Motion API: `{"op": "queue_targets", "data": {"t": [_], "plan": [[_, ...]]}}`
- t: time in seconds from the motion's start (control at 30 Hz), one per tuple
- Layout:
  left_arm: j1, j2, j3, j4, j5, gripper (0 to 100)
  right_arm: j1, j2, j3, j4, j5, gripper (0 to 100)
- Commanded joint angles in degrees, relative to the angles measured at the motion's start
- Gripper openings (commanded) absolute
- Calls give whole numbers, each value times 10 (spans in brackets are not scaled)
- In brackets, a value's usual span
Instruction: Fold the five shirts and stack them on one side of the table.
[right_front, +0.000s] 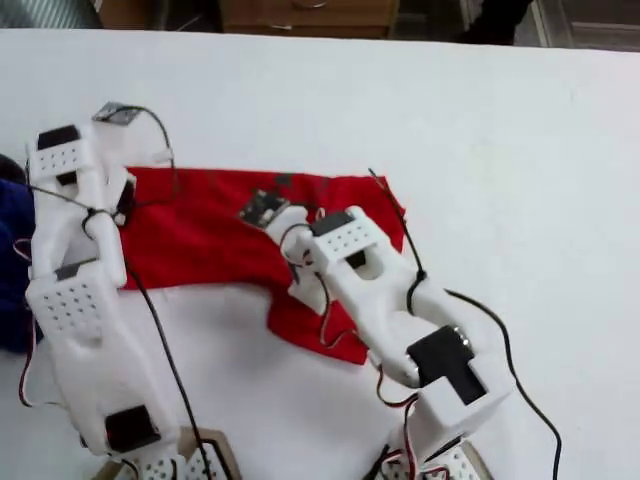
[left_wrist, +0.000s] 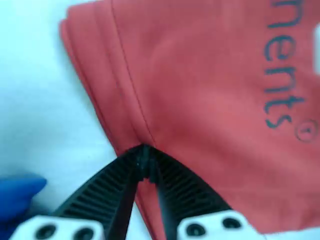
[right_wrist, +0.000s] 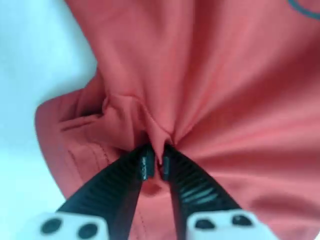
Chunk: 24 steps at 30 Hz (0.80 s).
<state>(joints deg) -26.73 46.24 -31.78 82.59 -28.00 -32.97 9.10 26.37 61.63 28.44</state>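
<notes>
A red shirt (right_front: 200, 235) lies spread on a white table (right_front: 500, 130), with both robot hands on it. The left hand (left_wrist: 145, 167) is pressed together on the shirt's stitched hem, gripping only its very edge. The right hand (right_wrist: 154, 162) pinches a gathered ridge of cloth, with creases fanning away from its tips; how many layers it holds is hard to tell. A blue cloth (left_wrist: 15, 197) lies near the left hand, just off the red shirt.

Possible trouble: the slim hem grip could slip free on lifting. The bunched grip could carry wrinkles into the fold. Uneven pulling would skew the shirt. The left hand might snag the blue cloth.
</notes>
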Motion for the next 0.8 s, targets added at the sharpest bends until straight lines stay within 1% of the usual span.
{"op": "queue_targets", "data": {"t": [0.0, 0.1, 0.23, 0.37, 0.43, 0.53, 0.6, 0.7, 0.77], "plan": [[-7, 63, -106, -4, 22, 24, 6, -29, -5, 32, 0, 96], [-7, 117, -210, 29, 54, 24, 6, -34, -1, 43, 3, 79], [-3, 180, -336, 100, 54, 24, 15, -36, 14, 38, 3, 74], [-2, 219, -446, 185, 53, 24, 46, -56, 8, 40, 4, 74], [-4, 222, -479, 200, 53, 24, 60, -87, 10, 43, 4, 74], [-16, 200, -476, 200, 53, 24, 77, -146, 9, 58, 4, 74], [-16, 177, -451, 200, 40, 24, 92, -189, 8, 57, 4, 80], [-14, 113, -371, 200, 26, 24, 130, -228, 5, 25, 3, 131], [-14, 56, -299, 200, 25, 24, 166, -225, 2, -8, 0, 159]]}}
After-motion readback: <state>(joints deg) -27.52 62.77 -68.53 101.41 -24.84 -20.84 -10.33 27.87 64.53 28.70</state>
